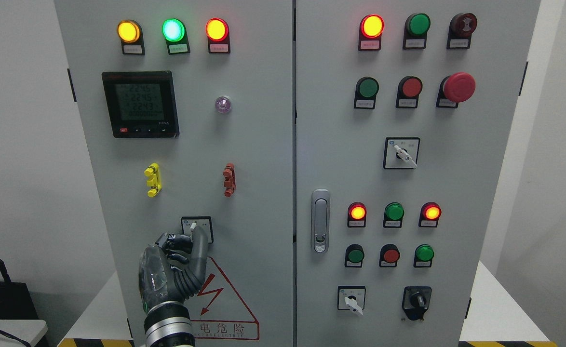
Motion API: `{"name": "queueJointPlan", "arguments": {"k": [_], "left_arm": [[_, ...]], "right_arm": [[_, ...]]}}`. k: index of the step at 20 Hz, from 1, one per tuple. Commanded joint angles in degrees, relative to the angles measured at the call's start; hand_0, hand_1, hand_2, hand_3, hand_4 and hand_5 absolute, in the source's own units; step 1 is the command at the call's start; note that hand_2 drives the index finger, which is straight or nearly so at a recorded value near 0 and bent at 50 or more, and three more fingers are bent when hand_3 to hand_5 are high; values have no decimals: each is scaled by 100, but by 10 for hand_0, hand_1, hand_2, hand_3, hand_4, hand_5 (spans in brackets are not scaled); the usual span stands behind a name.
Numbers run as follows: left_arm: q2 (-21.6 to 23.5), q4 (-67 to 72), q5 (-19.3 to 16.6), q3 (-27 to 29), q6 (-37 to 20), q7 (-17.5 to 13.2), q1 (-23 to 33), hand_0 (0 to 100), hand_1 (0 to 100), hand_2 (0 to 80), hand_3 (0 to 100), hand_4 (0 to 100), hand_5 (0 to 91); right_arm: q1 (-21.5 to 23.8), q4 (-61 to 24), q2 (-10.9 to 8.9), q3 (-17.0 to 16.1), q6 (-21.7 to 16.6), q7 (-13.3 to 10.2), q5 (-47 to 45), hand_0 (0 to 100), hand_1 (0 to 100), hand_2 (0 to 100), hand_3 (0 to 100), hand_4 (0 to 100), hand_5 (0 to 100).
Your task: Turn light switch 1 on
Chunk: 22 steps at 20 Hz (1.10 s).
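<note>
A small rotary switch [196, 223] with a white knob sits on a square black-framed plate low on the cabinet's left door [254, 159]. My left hand [189, 235] comes up from the bottom edge and is pressed against this switch. Its thumb [199, 248] reaches up along the right side of the knob, and the other fingers [173, 242] curl in from the left. Only the knob's upper tip shows above the fingertips; its lower end is hidden by the hand. The right hand is out of view.
The left door carries three lit lamps [173, 30], a digital meter [140, 104], yellow [152, 179] and red [229, 179] clips and a warning triangle [222, 299]. The right door holds lamps, push buttons, an emergency stop [459, 87], a latch handle [320, 220] and three more rotary switches [401, 153].
</note>
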Motion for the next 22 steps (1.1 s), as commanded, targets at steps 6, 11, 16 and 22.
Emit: {"name": "queueJointPlan", "arguments": {"k": [6,11,16,22], "left_arm": [[-1,2,1,-38,-6,-3,-6,497,341,584,721,777,756],[-1,-7,-8,-47,3,-3,-6,520,333,585,725,779,759],[-1,-7,-8,-47,3,-3,-6,541,332,587,727,781,760],[-1,2,-8,-47,3,-3,3,551,299,588,730,782,761]], "right_arm": [[0,1,0,0,-5,-1,-97,120,389,0,0,0,0],[0,1,0,0,-5,-1,-105,120,389,0,0,0,0],[0,1,0,0,-5,-1,-97,120,389,0,0,0,0],[0,1,0,0,-5,-1,-105,120,389,0,0,0,0]]}}
